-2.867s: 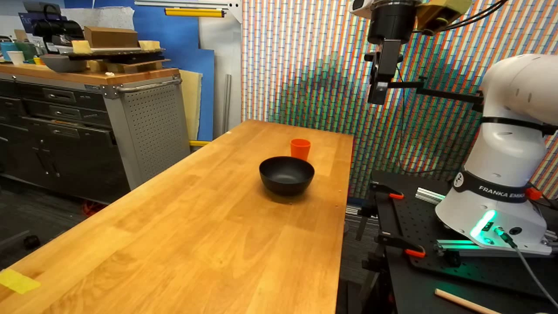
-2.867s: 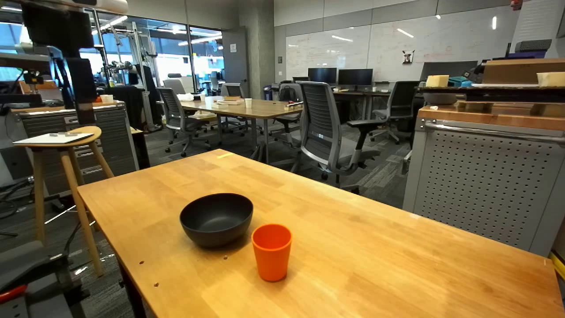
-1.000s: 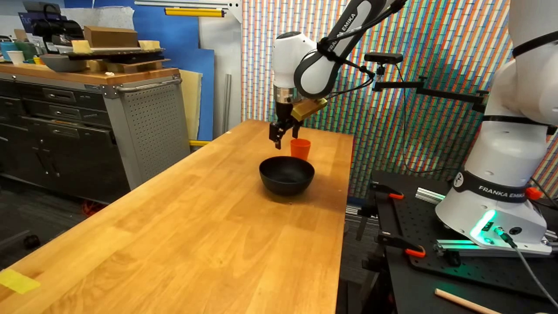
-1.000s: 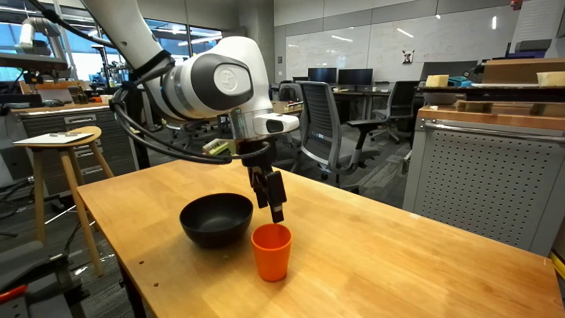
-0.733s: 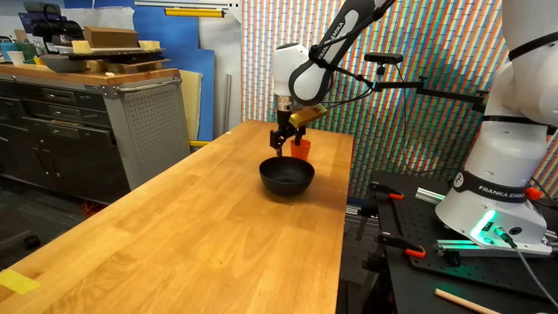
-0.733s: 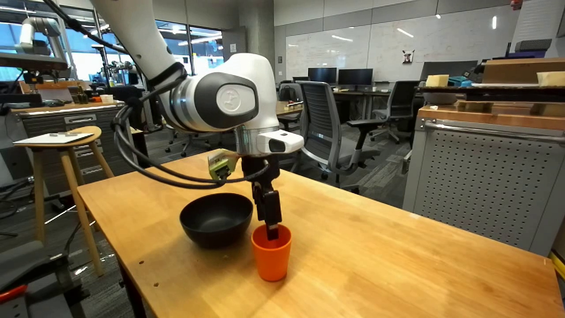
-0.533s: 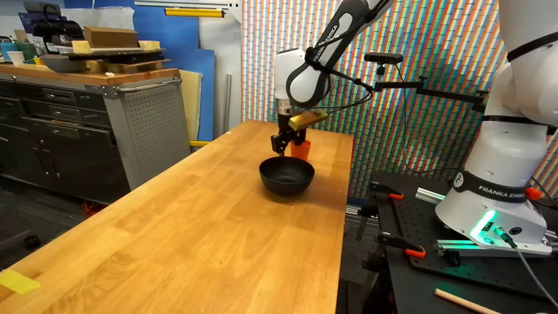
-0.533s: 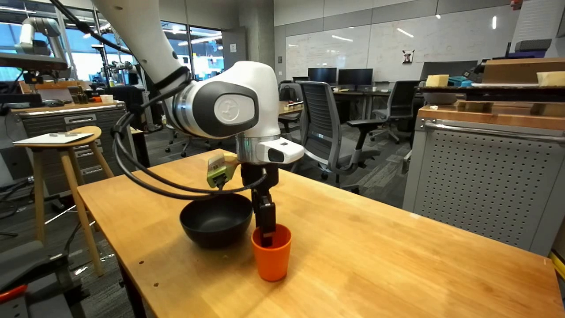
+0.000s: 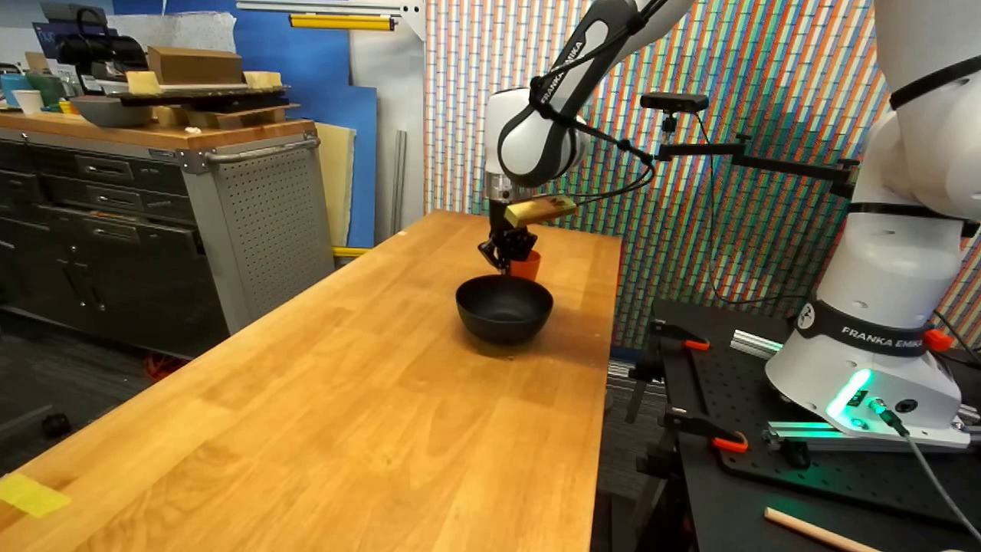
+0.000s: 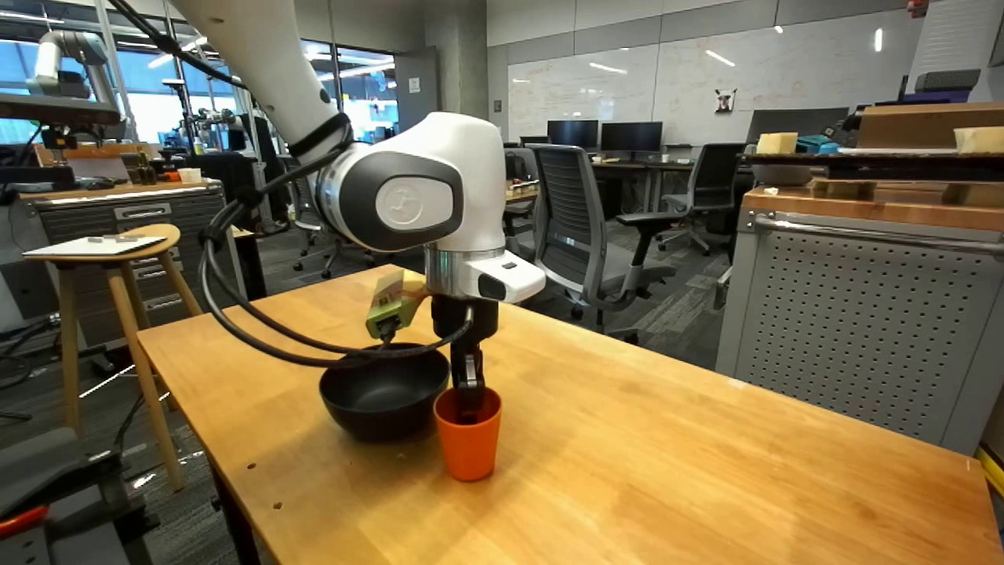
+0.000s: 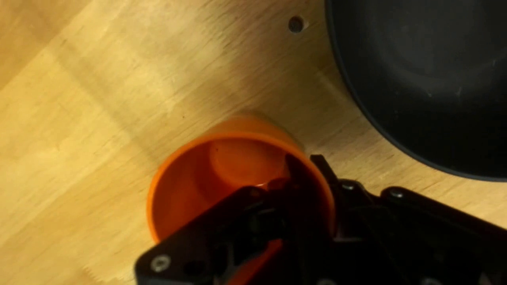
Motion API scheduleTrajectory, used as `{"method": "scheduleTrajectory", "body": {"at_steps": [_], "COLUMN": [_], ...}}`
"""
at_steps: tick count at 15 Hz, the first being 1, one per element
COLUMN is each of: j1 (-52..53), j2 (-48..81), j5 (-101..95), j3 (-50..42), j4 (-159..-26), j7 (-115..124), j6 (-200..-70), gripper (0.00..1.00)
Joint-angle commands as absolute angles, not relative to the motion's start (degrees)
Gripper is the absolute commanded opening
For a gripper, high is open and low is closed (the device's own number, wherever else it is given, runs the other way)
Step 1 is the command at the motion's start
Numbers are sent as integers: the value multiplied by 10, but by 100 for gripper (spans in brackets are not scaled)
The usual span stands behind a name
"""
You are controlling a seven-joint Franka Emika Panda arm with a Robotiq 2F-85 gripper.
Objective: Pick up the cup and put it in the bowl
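Note:
The orange-red cup [image 11: 245, 162] stands upright on the table, beside the bowl. My gripper [image 11: 305, 160] points down at the side of the cup closer to the bowl, with one finger inside and the other outside, the cup wall pinched between them. In an exterior view the inner finger goes down into the mouth of the cup [image 10: 468, 451]. The empty black bowl [image 11: 427, 59] shows at the upper right of the wrist view, apart from the cup. In an exterior view the bowl [image 9: 502, 322] hides the cup's lower part.
A wooden table [image 9: 368, 383] carries both objects. The arm's black cables [image 10: 314, 353] loop low over the bowl. A grey pegboard cabinet [image 10: 863, 329] and an office chair [image 10: 580, 227] stand off the table.
My gripper came down over the cup's rim and closed on its wall. The cup has shifted slightly toward the bowl during the last half second. The bowl has stayed put.

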State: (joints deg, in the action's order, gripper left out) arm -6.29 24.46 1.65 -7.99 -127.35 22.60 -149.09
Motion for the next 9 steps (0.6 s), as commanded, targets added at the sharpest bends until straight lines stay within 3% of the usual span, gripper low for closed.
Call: {"method": "scheduleTrajectory", "body": {"at_steps": [1, 2, 9], "j1": [-65, -65, -14], "j2": [248, 241, 128], "j5": [42, 42, -36], "j3": [-85, -86, -118], "j4": [-1260, -1262, -1313], "j7": [205, 205, 245], "j6": [-1484, -1481, -1493], "gripper": [1, 7, 7]}}
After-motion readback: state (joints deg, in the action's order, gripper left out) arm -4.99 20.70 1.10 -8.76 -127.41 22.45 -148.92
